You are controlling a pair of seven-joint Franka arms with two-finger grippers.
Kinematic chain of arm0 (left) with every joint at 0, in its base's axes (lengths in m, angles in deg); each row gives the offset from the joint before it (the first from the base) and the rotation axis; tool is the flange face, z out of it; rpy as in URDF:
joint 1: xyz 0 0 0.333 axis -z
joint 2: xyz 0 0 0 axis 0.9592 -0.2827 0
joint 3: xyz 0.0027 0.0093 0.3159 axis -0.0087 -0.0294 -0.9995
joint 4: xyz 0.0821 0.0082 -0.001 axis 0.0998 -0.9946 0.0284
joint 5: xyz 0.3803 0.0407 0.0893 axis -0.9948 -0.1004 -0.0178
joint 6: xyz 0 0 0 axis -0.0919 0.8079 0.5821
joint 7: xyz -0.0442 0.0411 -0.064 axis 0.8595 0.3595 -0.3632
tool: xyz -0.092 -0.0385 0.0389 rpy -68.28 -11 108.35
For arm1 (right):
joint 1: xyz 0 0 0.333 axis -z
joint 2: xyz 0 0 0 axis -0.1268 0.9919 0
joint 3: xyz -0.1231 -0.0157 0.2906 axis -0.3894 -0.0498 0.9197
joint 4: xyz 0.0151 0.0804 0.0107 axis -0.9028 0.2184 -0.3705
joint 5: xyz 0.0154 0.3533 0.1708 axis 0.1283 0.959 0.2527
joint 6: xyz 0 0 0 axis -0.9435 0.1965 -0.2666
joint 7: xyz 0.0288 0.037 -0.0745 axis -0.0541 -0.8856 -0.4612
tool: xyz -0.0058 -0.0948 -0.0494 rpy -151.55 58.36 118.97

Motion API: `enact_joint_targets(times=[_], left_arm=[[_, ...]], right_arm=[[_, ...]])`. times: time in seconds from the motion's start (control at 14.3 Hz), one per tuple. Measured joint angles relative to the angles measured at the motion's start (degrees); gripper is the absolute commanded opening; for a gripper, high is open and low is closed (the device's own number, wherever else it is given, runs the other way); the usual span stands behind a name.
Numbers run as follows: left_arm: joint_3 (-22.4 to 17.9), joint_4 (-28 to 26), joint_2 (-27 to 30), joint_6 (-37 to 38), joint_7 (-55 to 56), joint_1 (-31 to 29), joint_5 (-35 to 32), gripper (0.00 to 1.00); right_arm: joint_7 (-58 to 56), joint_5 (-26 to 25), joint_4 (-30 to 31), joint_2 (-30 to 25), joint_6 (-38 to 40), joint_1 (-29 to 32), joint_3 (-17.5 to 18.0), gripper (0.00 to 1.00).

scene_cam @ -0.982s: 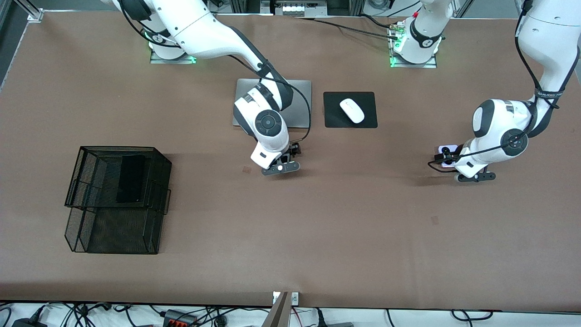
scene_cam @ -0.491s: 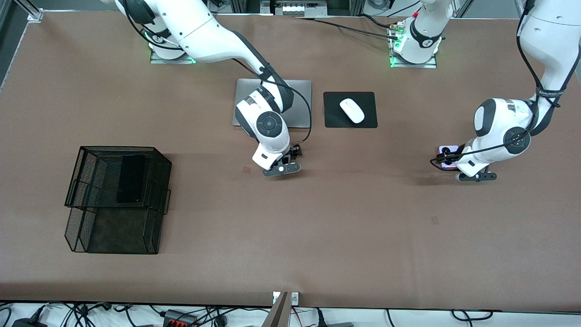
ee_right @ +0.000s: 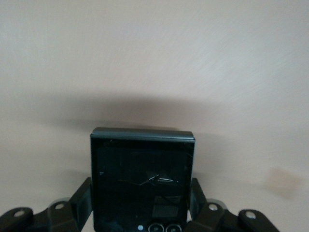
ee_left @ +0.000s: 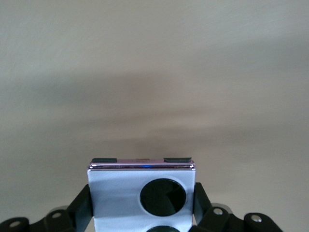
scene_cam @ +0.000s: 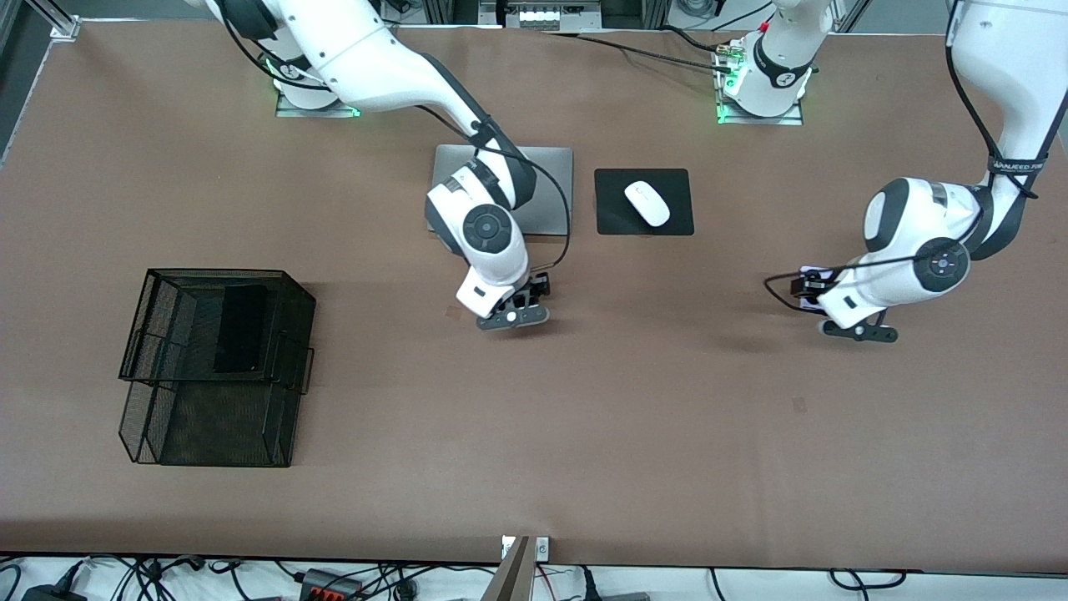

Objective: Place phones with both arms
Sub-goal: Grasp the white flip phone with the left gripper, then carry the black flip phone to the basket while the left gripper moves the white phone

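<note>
My left gripper point(ee_left: 142, 195) is shut on the small lilac-white flip phone point(ee_left: 116, 193), its fingers point(ee_left: 81, 209) pressing on both of the phone's sides, just above the table. In the front view this gripper point(scene_cam: 808, 286) is at the left arm's end of the table, and a corner of the phone point(scene_cam: 813, 272) shows beside it. My right gripper point(ee_right: 141, 198) is shut on the small black flip phone point(ee_right: 142, 169), low over the mid-table point(scene_cam: 526, 296). The long black slab point(scene_cam: 240, 328) lies in the upper tier of the mesh basket point(scene_cam: 209, 434).
The black mesh basket stands toward the right arm's end. A silver laptop point(scene_cam: 549, 179) lies partly under the right arm. Beside it a white mouse point(scene_cam: 647, 203) rests on a black pad point(scene_cam: 613, 219).
The right gripper has shut on the black flip phone. The left gripper, holding the lilac-white phone, has shifted slightly toward the right arm's end and lifted a little.
</note>
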Motion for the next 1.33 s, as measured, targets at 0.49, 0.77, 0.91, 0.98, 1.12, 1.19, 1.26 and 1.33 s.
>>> enact_joint_targets(times=[0.49,0.77,0.91,0.98,1.12,1.19,1.26,1.33], left_arm=[[11.28,11.15,-4.64,4.81,5.54,9.79,1.53,0.17],[11.16,22.35,-15.39,0.91,22.73,24.56,1.47,0.18],[10.32,26.12,-20.45,-6.46,28.26,30.48,1.43,0.18],[9.43,27.11,-22.32,-10.43,29.81,33.11,1.43,0.18],[8.28,27.96,-25.30,-16.40,31.54,36.77,1.43,0.18],[7.98,28.14,-26.68,-18.84,31.95,37.90,1.43,0.18],[7.81,28.25,-28.00,-21.00,32.12,38.66,1.43,0.18],[7.60,28.31,-29.23,-22.87,32.14,39.21,1.43,0.18]], right_arm=[[-15.23,-0.05,-0.49,-15.34,24.01,18.31,-1.64,0.18],[-25.10,-0.03,-0.11,-17.40,31.45,30.89,-1.60,0.19],[-29.56,-0.03,0.52,-17.38,32.79,35.45,-1.55,0.19],[-31.92,-0.03,0.85,-17.29,33.02,37.36,-1.55,0.19],[-36.70,-0.03,1.39,-16.59,32.93,40.74,-1.54,0.20],[-39.24,-0.03,1.53,-15.93,32.45,42.23,-1.53,0.22],[-41.42,-0.03,1.55,-15.21,31.62,43.44,-1.51,0.22],[-42.76,-0.06,1.55,-14.53,30.71,44.31,-1.50,0.22]])
